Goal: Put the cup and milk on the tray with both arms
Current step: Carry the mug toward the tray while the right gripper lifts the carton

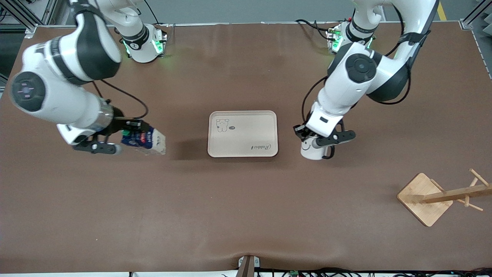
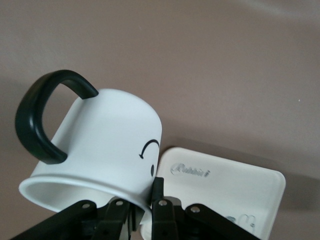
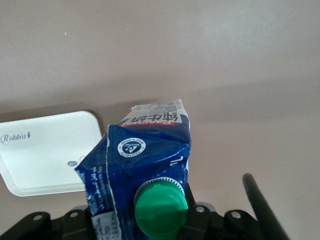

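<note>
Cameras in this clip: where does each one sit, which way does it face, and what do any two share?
Front view: high across the table, facing both arms; right gripper shut on the milk, left gripper shut on the cup, either side of the tray.
Left wrist view: looks past its fingers at the cup.
Right wrist view: looks along the milk.
Shared: the tray shows in all three.

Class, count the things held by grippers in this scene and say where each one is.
2. The milk is in the right gripper, toward the right arm's end; the cup is in the left gripper. The tray lies between them.
</note>
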